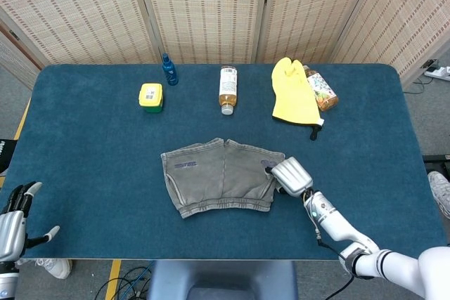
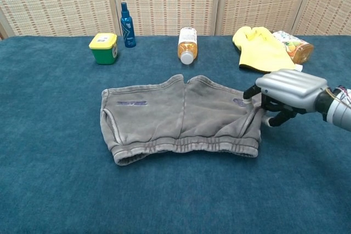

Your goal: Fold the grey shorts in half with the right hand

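Note:
The grey shorts (image 1: 218, 177) (image 2: 175, 119) lie flat in the middle of the blue table, waistband toward the front edge. My right hand (image 1: 292, 175) (image 2: 288, 94) sits at their right edge, its fingers curled down around the cloth of the right leg, which is bunched and drawn up against the hand. Down at the near left corner, above the table, my left hand (image 1: 14, 223) hangs with its fingers apart and nothing in it; only the head view shows it.
Along the back stand a yellow-lidded green tub (image 1: 150, 95) (image 2: 103, 47), a small blue bottle (image 1: 169, 69) (image 2: 126, 24), a lying drink bottle (image 1: 228, 88) (image 2: 187, 44), a yellow glove (image 1: 295, 96) (image 2: 262, 46) and another lying bottle (image 1: 320, 89) (image 2: 293, 45).

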`<move>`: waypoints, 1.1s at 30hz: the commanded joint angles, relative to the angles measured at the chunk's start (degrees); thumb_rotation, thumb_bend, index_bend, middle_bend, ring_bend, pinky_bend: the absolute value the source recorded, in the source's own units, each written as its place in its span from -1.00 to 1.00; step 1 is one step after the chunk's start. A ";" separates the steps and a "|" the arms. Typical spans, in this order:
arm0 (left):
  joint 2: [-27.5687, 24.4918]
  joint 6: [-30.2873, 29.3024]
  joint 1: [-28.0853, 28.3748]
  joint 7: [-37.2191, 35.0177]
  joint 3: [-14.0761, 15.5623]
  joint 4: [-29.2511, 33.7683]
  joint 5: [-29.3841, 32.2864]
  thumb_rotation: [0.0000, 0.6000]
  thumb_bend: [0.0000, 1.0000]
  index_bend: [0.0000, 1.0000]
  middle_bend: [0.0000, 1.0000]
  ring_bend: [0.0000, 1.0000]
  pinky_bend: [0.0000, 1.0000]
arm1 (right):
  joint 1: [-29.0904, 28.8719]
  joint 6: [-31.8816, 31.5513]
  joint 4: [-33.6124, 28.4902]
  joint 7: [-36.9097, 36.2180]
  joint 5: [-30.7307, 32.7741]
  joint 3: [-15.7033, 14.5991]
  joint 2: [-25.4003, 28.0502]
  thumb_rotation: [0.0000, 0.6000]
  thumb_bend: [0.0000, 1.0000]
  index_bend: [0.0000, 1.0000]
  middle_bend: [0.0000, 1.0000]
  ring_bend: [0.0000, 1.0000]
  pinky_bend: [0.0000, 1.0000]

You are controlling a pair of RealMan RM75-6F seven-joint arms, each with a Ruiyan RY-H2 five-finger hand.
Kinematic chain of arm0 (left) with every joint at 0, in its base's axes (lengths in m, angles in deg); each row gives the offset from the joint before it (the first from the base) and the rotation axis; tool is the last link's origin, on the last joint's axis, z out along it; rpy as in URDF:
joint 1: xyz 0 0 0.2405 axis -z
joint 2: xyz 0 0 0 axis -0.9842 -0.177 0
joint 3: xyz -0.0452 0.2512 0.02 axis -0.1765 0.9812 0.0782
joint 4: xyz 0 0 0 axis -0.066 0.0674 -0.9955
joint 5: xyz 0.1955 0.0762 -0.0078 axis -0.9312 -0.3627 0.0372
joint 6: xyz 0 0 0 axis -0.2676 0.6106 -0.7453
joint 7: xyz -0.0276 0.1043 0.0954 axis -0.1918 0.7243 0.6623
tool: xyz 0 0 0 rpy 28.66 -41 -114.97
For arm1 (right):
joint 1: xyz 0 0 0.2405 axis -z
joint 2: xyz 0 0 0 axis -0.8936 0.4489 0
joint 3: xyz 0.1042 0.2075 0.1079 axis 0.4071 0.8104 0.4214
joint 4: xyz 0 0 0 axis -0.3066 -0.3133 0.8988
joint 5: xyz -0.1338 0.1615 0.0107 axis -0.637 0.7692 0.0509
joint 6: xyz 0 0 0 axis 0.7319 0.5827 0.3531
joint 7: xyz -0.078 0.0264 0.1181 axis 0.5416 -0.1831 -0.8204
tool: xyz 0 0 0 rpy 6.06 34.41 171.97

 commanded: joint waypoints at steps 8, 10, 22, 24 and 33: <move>-0.16 -0.32 0.15 0.00 -0.27 0.45 -0.70 1.00 -0.66 -0.72 -0.77 -0.88 -0.43 | 4.37 -6.69 -6.20 -0.43 -1.48 -2.71 11.22 1.00 0.25 0.37 1.00 1.00 0.96; -0.16 -0.29 0.15 -0.07 -0.23 0.40 -0.80 1.00 -0.66 -0.72 -0.77 -0.87 -0.43 | 5.68 -7.96 -7.57 -0.65 -1.19 -3.19 14.16 1.00 0.25 0.37 1.00 1.00 0.96; 0.17 -0.16 0.48 -0.62 -0.39 0.30 -1.41 1.00 -0.66 -0.72 -0.77 -0.88 -0.43 | 5.91 -15.58 -8.45 -2.92 -4.73 -1.05 15.39 1.00 0.25 0.37 1.00 1.00 0.96; 0.07 -0.23 0.40 -0.82 -0.41 0.17 -1.38 1.00 -0.66 -0.72 -0.77 -0.88 -0.43 | 4.52 -15.96 -7.21 -3.52 -6.22 -0.56 13.60 1.00 0.25 0.37 1.00 1.00 0.96; -0.39 -0.47 -0.43 -2.24 -0.25 -1.06 -0.55 1.00 -0.66 -0.72 -0.77 -0.88 -0.43 | -3.34 -14.60 -1.35 -7.36 -12.47 -0.11 5.33 1.00 0.23 0.37 1.00 1.00 0.96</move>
